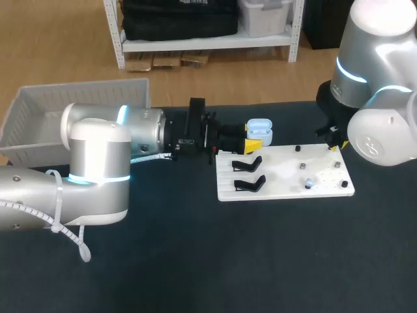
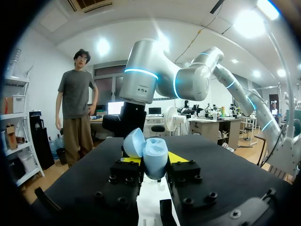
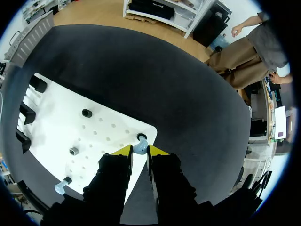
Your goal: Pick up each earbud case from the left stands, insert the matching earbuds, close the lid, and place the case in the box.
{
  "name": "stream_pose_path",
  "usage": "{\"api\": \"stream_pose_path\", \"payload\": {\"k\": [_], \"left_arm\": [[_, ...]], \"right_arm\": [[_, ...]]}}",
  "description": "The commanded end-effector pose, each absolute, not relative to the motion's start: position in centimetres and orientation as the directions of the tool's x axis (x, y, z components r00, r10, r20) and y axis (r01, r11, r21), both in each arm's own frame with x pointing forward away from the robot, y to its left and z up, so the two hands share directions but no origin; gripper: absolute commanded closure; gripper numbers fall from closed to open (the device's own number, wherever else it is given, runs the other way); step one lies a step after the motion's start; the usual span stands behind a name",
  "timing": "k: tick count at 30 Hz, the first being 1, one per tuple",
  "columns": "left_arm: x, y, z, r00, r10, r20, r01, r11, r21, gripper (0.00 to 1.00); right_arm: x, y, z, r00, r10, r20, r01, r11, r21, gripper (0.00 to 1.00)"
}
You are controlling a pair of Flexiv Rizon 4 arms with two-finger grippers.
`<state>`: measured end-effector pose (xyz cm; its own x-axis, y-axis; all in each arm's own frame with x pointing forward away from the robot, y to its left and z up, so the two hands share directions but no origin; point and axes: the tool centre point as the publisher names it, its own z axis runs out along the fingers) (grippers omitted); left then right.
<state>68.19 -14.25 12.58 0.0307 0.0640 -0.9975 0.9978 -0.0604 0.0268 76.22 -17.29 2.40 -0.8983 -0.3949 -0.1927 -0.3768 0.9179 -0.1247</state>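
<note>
A light-blue earbud case (image 1: 259, 131) with its lid up sits in my left gripper (image 1: 250, 143), just behind the white board's (image 1: 287, 171) back left corner. In the left wrist view my left gripper (image 2: 154, 162) is shut on the case (image 2: 155, 157), with the lid (image 2: 134, 142) tipped open to one side. My right gripper (image 1: 334, 145) is over the board's back right corner. In the right wrist view my right gripper (image 3: 140, 151) is shut on a pale blue earbud (image 3: 139, 148) that sits at a black peg (image 3: 141, 137).
Three empty black stands (image 1: 247, 163) (image 1: 249, 184) occupy the board's left end. A second earbud (image 1: 308, 184) (image 3: 60, 187) rests on a peg near the board's front edge. More pegs (image 3: 86, 113) (image 3: 74, 151) dot the board. A white basket (image 1: 78, 107) stands at the back left.
</note>
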Motion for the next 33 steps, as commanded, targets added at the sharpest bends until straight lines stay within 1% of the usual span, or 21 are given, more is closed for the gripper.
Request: {"api": "stream_pose_path", "payload": {"k": [1, 10, 17, 25, 29, 33], "left_arm": [[68.1, -14.2, 12.4, 0.034, 0.058, -0.998, 0.998, -0.057, 0.031, 1.0], [68.1, -14.2, 12.4, 0.034, 0.058, -0.998, 0.998, -0.057, 0.031, 1.0], [68.1, -14.2, 12.4, 0.034, 0.058, -0.998, 0.998, -0.057, 0.031, 1.0], [68.1, -14.2, 12.4, 0.034, 0.058, -0.998, 0.998, -0.057, 0.031, 1.0], [68.1, -14.2, 12.4, 0.034, 0.058, -0.998, 0.998, -0.057, 0.031, 1.0], [68.1, -14.2, 12.4, 0.034, 0.058, -0.998, 0.998, -0.057, 0.031, 1.0]], "right_arm": [[76.0, -17.1, 2.5, -0.899, -0.392, -0.195, -0.373, 0.919, -0.13, 1.0], [75.3, -16.7, 3.9, -0.897, -0.393, -0.2, -0.37, 0.918, -0.144, 1.0], [74.9, -17.0, 6.5, -0.912, -0.351, -0.213, -0.323, 0.933, -0.156, 1.0], [72.1, -15.6, 12.5, -0.929, -0.285, -0.237, -0.247, 0.952, -0.178, 1.0], [70.2, -13.9, 16.1, -0.956, -0.175, -0.237, -0.142, 0.979, -0.147, 1.0], [67.9, -11.9, 19.0, -0.967, -0.12, -0.224, -0.089, 0.986, -0.142, 1.0]]}}
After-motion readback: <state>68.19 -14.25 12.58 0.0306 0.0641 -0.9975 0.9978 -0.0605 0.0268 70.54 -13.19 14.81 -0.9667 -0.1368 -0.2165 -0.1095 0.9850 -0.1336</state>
